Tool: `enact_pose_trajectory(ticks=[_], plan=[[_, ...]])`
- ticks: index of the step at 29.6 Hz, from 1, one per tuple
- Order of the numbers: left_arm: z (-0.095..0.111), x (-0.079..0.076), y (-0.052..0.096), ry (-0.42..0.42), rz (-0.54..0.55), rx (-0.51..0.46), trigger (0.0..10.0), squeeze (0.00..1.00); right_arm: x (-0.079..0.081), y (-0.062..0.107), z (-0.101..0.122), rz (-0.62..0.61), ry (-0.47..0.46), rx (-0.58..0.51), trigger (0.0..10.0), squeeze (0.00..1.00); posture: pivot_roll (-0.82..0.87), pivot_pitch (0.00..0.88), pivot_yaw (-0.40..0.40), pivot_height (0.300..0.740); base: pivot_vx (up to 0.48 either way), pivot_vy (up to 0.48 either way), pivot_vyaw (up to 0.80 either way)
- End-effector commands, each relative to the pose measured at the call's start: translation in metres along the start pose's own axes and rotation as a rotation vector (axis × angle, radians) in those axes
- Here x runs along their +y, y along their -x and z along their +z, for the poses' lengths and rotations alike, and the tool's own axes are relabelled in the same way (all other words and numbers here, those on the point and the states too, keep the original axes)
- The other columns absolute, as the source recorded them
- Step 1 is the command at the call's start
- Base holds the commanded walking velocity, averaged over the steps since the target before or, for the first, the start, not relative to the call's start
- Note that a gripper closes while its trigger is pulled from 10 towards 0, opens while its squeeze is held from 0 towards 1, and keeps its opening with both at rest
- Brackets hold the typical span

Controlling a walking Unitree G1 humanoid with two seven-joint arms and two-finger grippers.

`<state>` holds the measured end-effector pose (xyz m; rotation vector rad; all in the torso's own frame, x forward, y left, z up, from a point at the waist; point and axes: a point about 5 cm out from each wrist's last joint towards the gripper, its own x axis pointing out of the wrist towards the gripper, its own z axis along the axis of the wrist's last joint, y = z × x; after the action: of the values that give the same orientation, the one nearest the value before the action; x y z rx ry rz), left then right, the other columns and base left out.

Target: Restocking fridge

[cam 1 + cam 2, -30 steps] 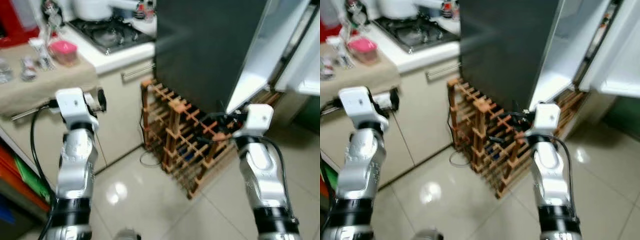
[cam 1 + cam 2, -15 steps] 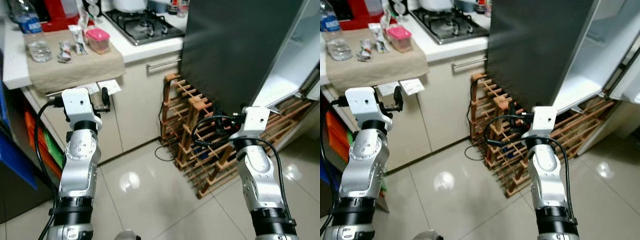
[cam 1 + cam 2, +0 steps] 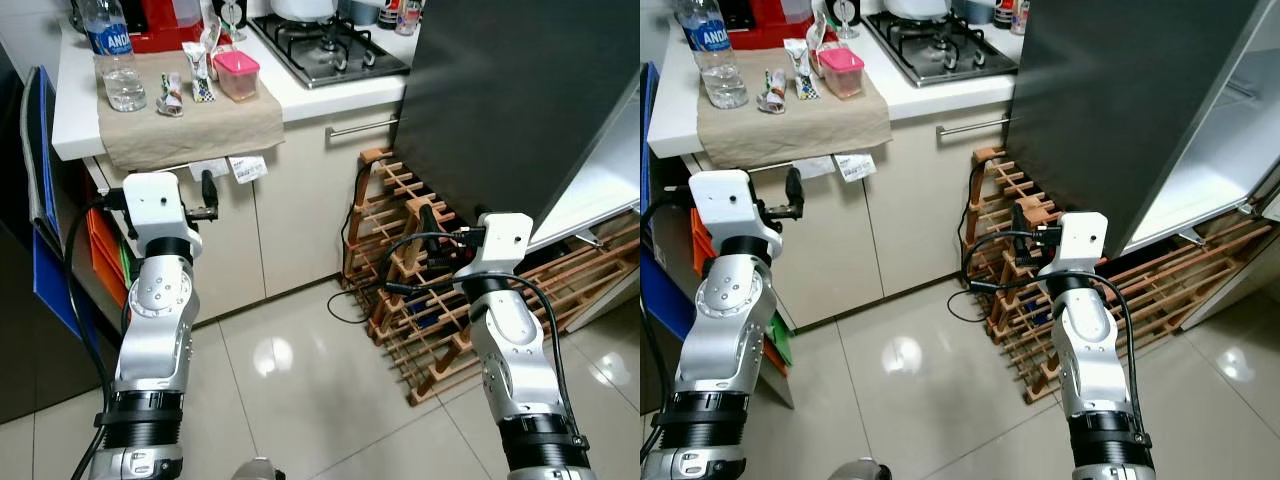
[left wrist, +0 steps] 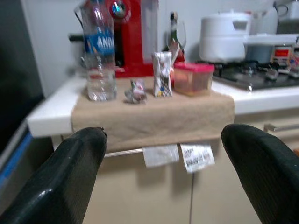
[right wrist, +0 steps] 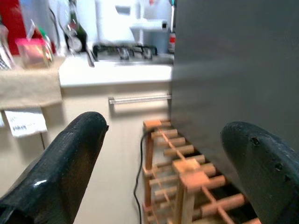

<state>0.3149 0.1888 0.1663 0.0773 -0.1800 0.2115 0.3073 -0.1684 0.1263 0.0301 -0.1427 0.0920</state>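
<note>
Standing at about 1 o'clock in the head views, the dark fridge [image 3: 500, 90] has its door swung open at the far right, showing a pale interior shelf [image 3: 1225, 150]. A wooden wine rack [image 3: 420, 290] sits on the tiled floor [image 3: 290, 400] against the fridge's side, with a black cable trailing beside it. At 11 o'clock the white surface [image 3: 75, 100] carries a beige cloth [image 3: 190, 120], and on that cloth stand a clear water bottle [image 3: 110, 55], a small carton [image 3: 203, 80], a crumpled wrapper [image 3: 170, 97] and a pink-lidded container [image 3: 238, 75]. A red appliance [image 4: 133, 37] stands behind them, and a gas hob [image 3: 330, 50] lies further along toward 12 o'clock. Two paper tags [image 4: 180, 156] hang below the cloth's edge on the cabinet front.

Both arms are raised forward and carry nothing. The left hand [image 4: 177, 182] points at the surface with its fingers spread wide apart. The right hand [image 5: 168, 172] faces the cabinet handle [image 5: 139, 99] and the wine rack, its fingers likewise wide apart.
</note>
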Motion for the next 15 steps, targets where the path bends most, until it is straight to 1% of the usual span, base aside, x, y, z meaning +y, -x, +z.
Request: enact_pose_trajectory(ticks=[1,4,7,10,12,13,15], plan=[[0.0089,-0.0066,-0.0054,-0.005,0.001,-0.023,10.0,0.0,-0.0025,-0.003,0.0039,0.004,0.018,-0.017,10.0,0.04,-0.05,0.0,-0.007,0.74,0.262,-0.398,0.54],[0.0063,-0.009,-0.0052,-0.005,-0.007,-0.012,10.0,0.0,-0.0022,-0.0038,0.0038,0.009,0.02,-0.017,10.0,0.04,-0.05,0.0,-0.007,0.74,0.271,-0.391,0.53],[0.0033,-0.007,-0.0052,0.006,0.014,0.004,10.0,0.0,-0.0012,-0.0047,0.0033,0.017,0.025,-0.015,10.0,0.05,-0.05,0.0,-0.007,0.74,0.0,0.0,0.53],[0.002,-0.0061,-0.006,0.0,0.023,0.013,10.0,0.0,0.0003,-0.0056,0.003,0.026,0.025,-0.014,10.0,0.05,-0.05,0.0,-0.01,0.74,0.0,0.0,0.53],[0.002,-0.006,-0.0061,-0.003,0.027,0.012,10.0,0.0,0.0017,-0.0062,0.003,0.033,0.023,-0.014,10.0,0.07,-0.05,0.0,-0.01,0.74,0.0,0.0,0.53],[0.0019,-0.006,-0.0062,-0.006,0.033,0.012,10.0,0.0,0.0048,-0.0073,0.0033,0.048,0.02,-0.017,10.0,0.09,-0.05,0.0,-0.01,0.74,0.0,0.0,0.53],[0.0018,-0.006,-0.006,-0.008,0.035,0.012,10.0,0.0,0.0061,-0.0077,0.0033,0.054,0.019,-0.018,10.0,0.09,-0.05,0.0,-0.01,0.74,0.0,0.0,0.53]])
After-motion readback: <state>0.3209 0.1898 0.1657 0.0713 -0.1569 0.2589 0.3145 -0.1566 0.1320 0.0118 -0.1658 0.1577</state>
